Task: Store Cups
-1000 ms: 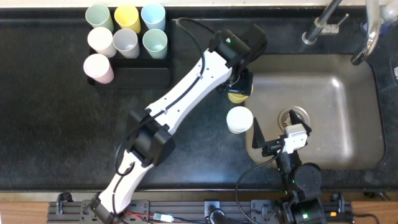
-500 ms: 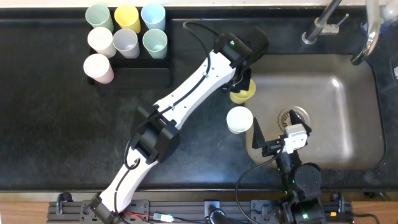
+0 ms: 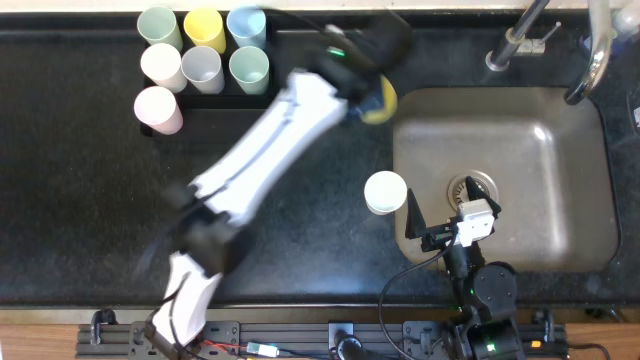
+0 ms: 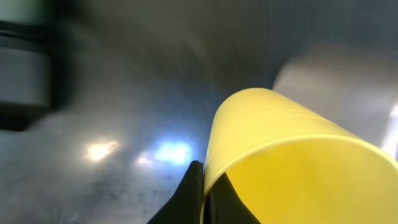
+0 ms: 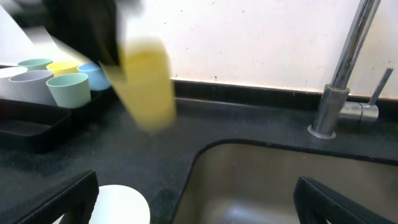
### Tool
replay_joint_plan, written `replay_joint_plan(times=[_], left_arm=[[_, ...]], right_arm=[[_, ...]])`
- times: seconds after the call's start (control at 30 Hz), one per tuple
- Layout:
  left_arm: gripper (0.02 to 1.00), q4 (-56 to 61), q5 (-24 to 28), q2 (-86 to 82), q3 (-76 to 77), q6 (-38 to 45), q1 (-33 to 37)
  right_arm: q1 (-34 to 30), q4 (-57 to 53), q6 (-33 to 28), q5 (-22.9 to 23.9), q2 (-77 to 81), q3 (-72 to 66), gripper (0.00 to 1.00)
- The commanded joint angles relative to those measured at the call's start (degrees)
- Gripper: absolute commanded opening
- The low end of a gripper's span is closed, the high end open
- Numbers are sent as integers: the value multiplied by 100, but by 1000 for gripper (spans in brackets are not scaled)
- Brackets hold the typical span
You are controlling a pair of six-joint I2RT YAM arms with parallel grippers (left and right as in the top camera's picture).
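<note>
Cups stand in the upper-left tray (image 3: 232, 122). Left tool (image 4: 202, 194) holds a yellow cup (image 4: 292, 155); white cup (image 3: 385, 192) waits mid-frame. Right tool (image 5: 196, 193) is wide.

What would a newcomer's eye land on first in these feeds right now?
The yellow cup, pinched by its rim in the left pincer, is held over the dark counter by the back-left corner of the sink. Next come the white cup, standing alone at the sink's left edge just ahead of the open right pincer, and the cluster of pastel cups at the black tray, back left.
</note>
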Motion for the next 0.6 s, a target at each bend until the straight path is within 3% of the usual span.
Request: replay_joint_plan(times=[0.03,0.23,0.37,0.6], left_arm=[[36,411,-601,-1574,-916,-1596,881],[36,605,-269,-2931,-2907,-3344,2072],[36,503,168,-3174,-3862,-4494,2426],[38,391,-72,-2907,-4247,-5001,2457]], right_arm=[[-7,33,0,-39,-52,-79,998],[-7,33,0,-39,-52,-79,998],[-7,33,0,-39,-52,-79,993],[-7,33,0,-39,-52,-79,998]])
